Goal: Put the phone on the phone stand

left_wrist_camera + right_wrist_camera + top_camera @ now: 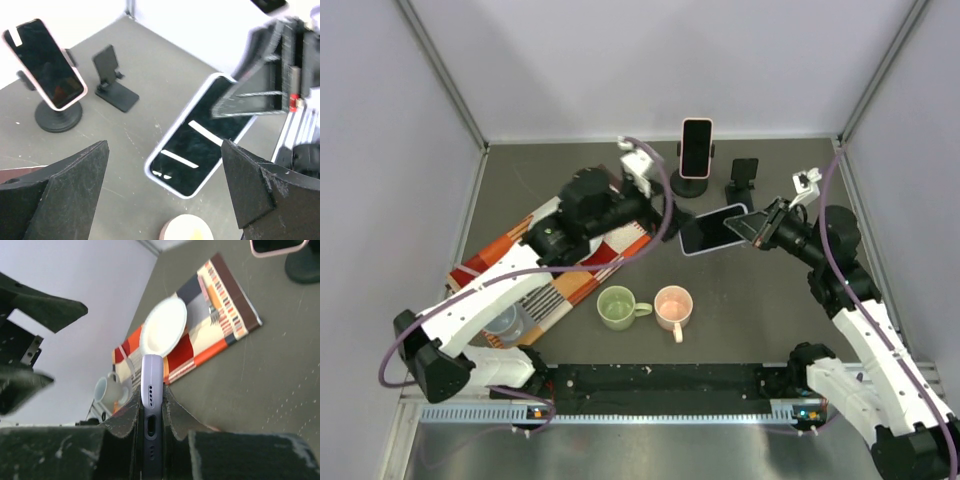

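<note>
Right pincer (pixel 745 230) clamped on the lavender phone (pixel 705 232) at its end, screen up, just in front of the empty black phone stand (pixel 743 178). My left pincer (pixel 162 160) spread wide, holding nothing, close beside the phone.

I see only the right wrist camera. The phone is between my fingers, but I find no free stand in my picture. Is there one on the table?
Observer: Yes. An empty black stand stands farther from the arms, just right of the round stand that holds a pink-cased phone.
Operator: Which way does my phone's screen face?
Observer: Up. The right gripper grips the phone at the end nearer the right arm.
Operator: Where is the left gripper?
Observer: The left gripper is open and points toward the phone, apart from it.
</note>
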You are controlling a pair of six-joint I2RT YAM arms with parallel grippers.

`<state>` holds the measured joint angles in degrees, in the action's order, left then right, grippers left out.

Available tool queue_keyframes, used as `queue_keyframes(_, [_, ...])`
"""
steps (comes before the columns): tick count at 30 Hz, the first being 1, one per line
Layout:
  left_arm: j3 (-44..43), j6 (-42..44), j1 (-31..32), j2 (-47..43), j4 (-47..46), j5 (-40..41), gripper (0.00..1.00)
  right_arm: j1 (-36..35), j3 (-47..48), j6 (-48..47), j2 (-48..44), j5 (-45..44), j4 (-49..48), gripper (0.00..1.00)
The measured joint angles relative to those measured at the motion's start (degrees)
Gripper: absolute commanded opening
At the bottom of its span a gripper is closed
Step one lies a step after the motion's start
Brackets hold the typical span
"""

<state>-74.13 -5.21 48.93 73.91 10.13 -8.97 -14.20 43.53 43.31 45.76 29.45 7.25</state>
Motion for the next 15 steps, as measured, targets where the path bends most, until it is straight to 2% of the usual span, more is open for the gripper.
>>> queue_keyframes(6, [10.4,-15.2,-12.0,-5.9,-13.9,-9.6,0.97,0.1,-1.2,0.9,-6.4,-4.9,-4.9,0.00])
queue_keyframes(13, [18.1,-30.5,-12.4,-4.9,-29.0,-21.1,0.96,0.1,-7.2,7.1,-7.8,-5.8,-18.8,0.00])
queue_keyframes(15, [19.1,-34.2,-12.4,-4.0,-33.6,-23.4,0.93,0.1,-9.0,9.3,-7.0,-5.5,-22.4,0.00])
